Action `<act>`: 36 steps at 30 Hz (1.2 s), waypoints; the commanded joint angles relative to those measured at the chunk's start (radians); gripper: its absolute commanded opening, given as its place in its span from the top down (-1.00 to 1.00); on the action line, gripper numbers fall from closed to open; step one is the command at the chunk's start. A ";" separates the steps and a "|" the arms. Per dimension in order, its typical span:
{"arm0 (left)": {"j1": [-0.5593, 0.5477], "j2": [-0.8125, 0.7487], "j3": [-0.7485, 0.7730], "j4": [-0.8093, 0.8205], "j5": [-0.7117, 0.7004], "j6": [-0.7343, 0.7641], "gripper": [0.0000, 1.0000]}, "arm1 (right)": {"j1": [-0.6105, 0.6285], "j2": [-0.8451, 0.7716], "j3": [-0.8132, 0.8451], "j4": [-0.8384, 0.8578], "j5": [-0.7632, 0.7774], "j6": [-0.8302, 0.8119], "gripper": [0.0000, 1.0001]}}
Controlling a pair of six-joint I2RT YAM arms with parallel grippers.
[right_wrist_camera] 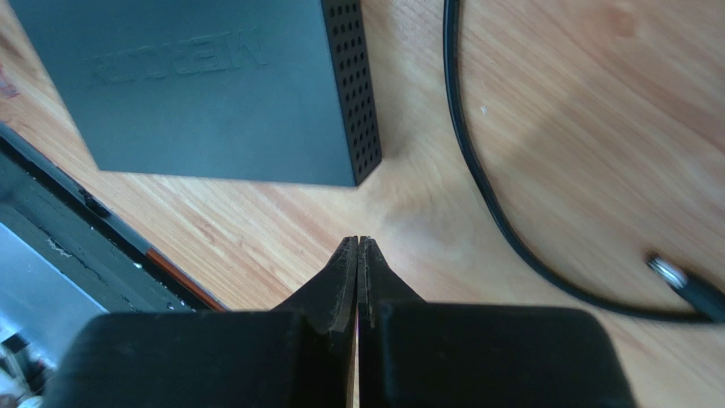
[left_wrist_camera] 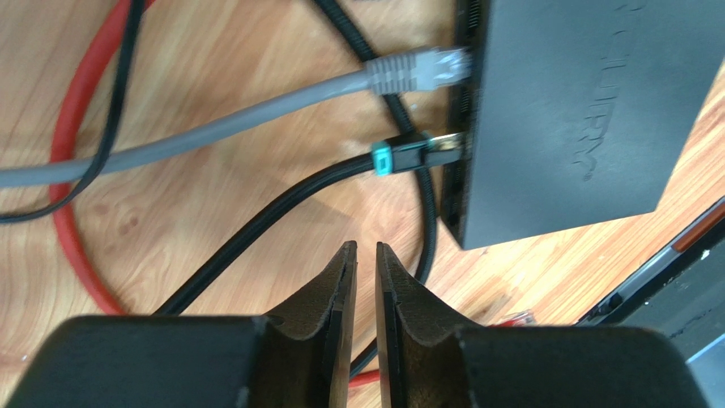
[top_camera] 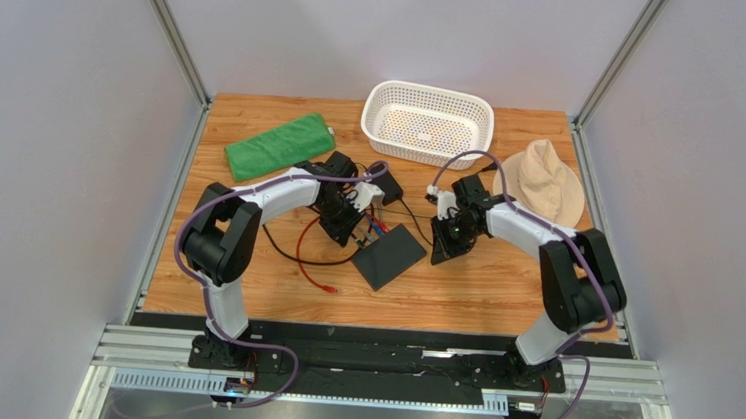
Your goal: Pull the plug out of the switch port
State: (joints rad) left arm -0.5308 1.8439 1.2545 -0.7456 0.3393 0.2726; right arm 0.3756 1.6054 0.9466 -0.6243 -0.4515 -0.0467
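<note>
Switch [left_wrist_camera: 587, 110] lies flat, socket edge facing the left pincer [left_wrist_camera: 366, 246]

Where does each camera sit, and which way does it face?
Top external: above, behind the left arm and right arm, facing down at the table; both show.
Left wrist: faces the switch's port edge; left end effector shows, slightly open.
Right wrist: faces the switch's vented side; right end effector shows, shut.
All share the switch.
</note>
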 commanded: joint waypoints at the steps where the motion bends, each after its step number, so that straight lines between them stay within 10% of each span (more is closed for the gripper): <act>1: -0.061 -0.012 -0.004 0.022 0.038 0.011 0.55 | 0.013 0.177 0.083 0.026 -0.050 0.079 1.00; 22: -0.348 0.014 0.026 -0.055 0.061 0.033 0.62 | 0.048 0.375 0.285 0.051 -0.110 0.102 1.00; 36: -0.217 -0.225 0.203 -0.242 0.171 0.021 0.35 | -0.136 -0.033 0.343 0.003 -0.014 -0.171 1.00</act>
State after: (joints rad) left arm -0.8326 1.7508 1.3613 -0.9321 0.4343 0.3080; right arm 0.2966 1.7760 1.2198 -0.6487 -0.5446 -0.0582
